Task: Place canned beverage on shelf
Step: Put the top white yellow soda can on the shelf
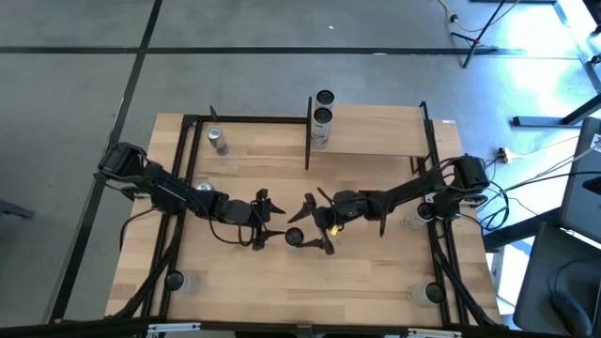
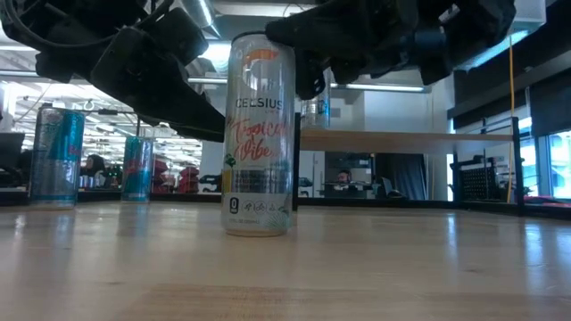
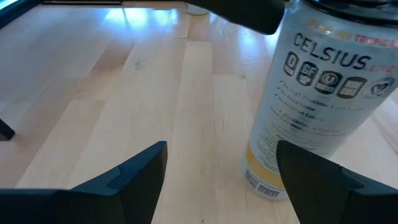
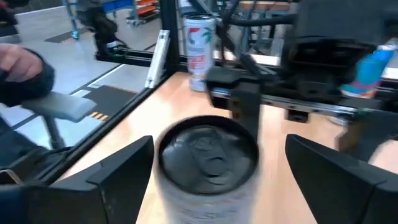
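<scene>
1. Standing upright mid-table, the Celsius can [image 2: 259, 134] is the nearest thing in the low view, with both arms hanging close above it.
2. Right gripper [image 4: 214, 171] has its fingers spread wide on either side of the can's top, seen from above in its wrist view; no contact shows, so it holds nothing that can be seen.
3. Left gripper [image 3: 221, 177] is partly open and empty, set low just beside the can; in its wrist view the can stands ahead near one finger [image 3: 323, 180], apart from it.
4. In the high view the two grippers face each other at the table's middle, with the can's dark top [image 1: 295, 238] between them.
5. Farther back on the left stand a blue-and-silver can [image 2: 56, 156] and, beyond it, a teal can [image 2: 137, 168].
6. The shelf [image 1: 376, 131] spans the far right part of the table, raised on black posts.
7. A can [image 1: 321, 127] stands at the shelf's left end, and a second dark-topped container [image 1: 325, 97] sits just behind it at the far edge.
8. The right wrist view shows a sleeve [image 4: 25, 68] at the room's edge beyond the table.
</scene>
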